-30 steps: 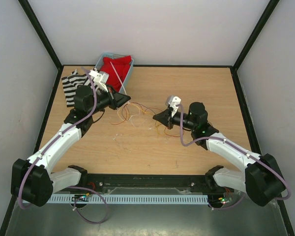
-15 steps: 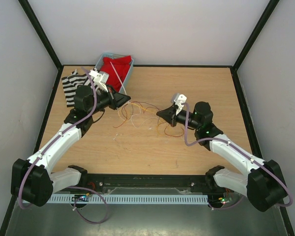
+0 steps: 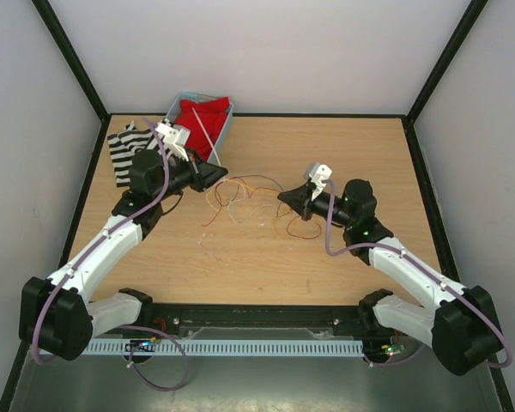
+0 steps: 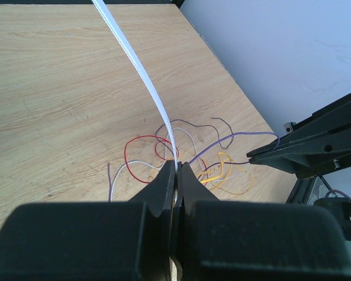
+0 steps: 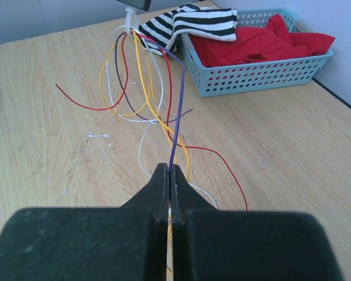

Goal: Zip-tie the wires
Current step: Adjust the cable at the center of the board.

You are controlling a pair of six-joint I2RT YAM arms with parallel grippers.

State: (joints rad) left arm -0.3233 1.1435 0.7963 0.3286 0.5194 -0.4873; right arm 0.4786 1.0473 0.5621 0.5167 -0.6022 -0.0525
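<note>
In the overhead view the left tool (image 3: 223, 172) sits left of centre. Its own camera shows its jaws closed (image 4: 176, 167) on a thin white plastic strip (image 4: 141, 70). The strip runs from the tips up to the top edge of that frame. Overhead, it (image 3: 204, 136) slants toward the upper left.

The bunch of thin red, orange, purple and pale wires (image 3: 245, 197) hangs in loose loops above the middle of the light wooden desk (image 3: 343, 146), between the two tools. From the left wrist the strands (image 4: 158, 143) gather at the left tool's tips. Whether any are pinched there along with the strip cannot be told.

The right tool (image 3: 281, 197), right of centre overhead, is clamped (image 5: 170, 170) on a purple strand of the wires (image 5: 145, 76), which fan away toward the upper left of that frame. From the left wrist, that purple strand reaches the right tool (image 4: 257, 155) at the right edge.

A pale blue perforated plastic basket (image 3: 227, 120) holding red cloth (image 3: 202, 116) stands at the upper left of the desk. A black-and-white striped cloth (image 3: 124, 150) lies just left of it.
</note>
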